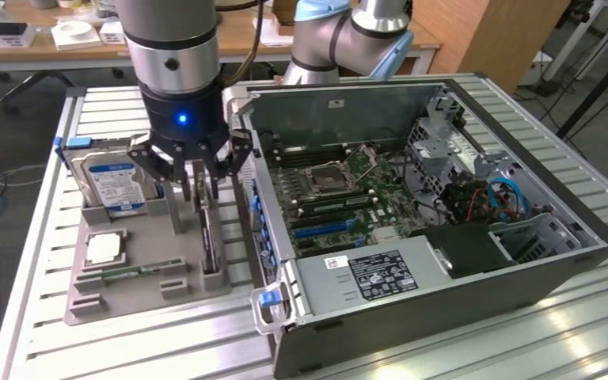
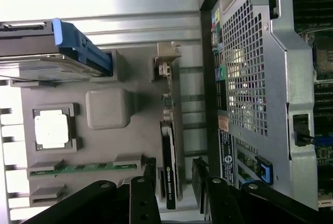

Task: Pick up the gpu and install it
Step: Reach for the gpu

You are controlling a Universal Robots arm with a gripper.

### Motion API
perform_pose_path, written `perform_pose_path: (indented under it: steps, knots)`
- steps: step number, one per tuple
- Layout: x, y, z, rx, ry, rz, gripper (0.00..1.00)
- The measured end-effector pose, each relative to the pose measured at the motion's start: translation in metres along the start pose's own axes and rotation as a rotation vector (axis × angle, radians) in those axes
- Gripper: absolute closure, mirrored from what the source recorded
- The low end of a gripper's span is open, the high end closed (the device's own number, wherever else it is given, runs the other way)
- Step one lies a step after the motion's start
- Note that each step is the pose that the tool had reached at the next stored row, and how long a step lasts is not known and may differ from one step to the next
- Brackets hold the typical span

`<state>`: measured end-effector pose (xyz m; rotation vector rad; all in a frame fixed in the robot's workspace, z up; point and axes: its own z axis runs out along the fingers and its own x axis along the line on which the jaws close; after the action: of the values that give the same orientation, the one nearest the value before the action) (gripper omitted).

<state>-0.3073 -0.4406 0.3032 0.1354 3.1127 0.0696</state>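
A slatted aluminium table (image 1: 526,336) carries an open computer case (image 1: 442,305) and a grey holder tray (image 1: 135,297). The gpu (image 1: 207,237) (image 2: 169,146) stands on edge in the tray's slot nearest the case. The gripper (image 1: 200,186) (image 2: 174,174) hovers over it, fingers spread on either side of the card. The hard drive (image 1: 108,178) bears a blue label, and the power supply sticker (image 1: 381,273) and the card's pale edge lettering cannot be read. The exterior view looks down on the motherboard (image 1: 336,190). The wrist view shows the case's perforated rear panel (image 2: 244,78).
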Motion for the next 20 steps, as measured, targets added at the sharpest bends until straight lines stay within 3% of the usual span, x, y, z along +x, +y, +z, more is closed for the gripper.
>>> perform_pose_path:
  steps: [20]
  knots:
    - [-0.0003, -0.0063, 0.0084, 0.0, 0.0005, 0.0, 0.59]
